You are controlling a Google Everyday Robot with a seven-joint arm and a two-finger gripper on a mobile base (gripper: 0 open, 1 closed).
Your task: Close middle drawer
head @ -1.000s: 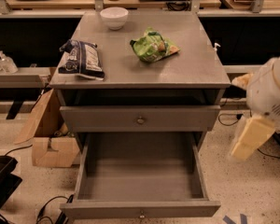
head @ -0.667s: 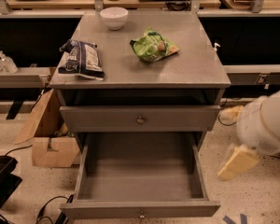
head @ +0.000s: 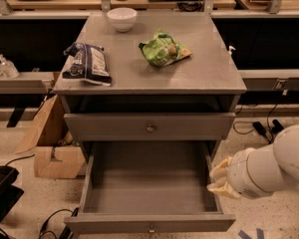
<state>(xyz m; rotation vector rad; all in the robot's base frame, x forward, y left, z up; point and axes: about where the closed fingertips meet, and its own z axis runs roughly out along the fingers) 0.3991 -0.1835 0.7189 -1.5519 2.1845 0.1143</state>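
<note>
The middle drawer [head: 149, 183] is a deep plain grey box, pulled far out of the grey cabinet and empty inside. Its front panel [head: 114, 224] lies along the bottom edge of the view, with a small brass knob [head: 151, 229] at its centre. My gripper [head: 218, 180] is cream-coloured, on the end of a thick white arm [head: 274, 168] coming in from the right. It sits close against the outside of the drawer's right wall [head: 212, 178], about midway along.
Above the open drawer is an equally wide grey drawer front [head: 114, 127] with a brass knob [head: 150, 128]. On the cabinet top [head: 209, 73] lie a white bowl [head: 121, 19], a dark chip bag [head: 87, 62] and a green bag [head: 163, 50]. A cardboard box [head: 52, 153] and cables [head: 264, 128] are on the floor.
The arm has swung down and to the left, from beside the cabinet's right edge to the open drawer's right wall. The drawer has not moved.
</note>
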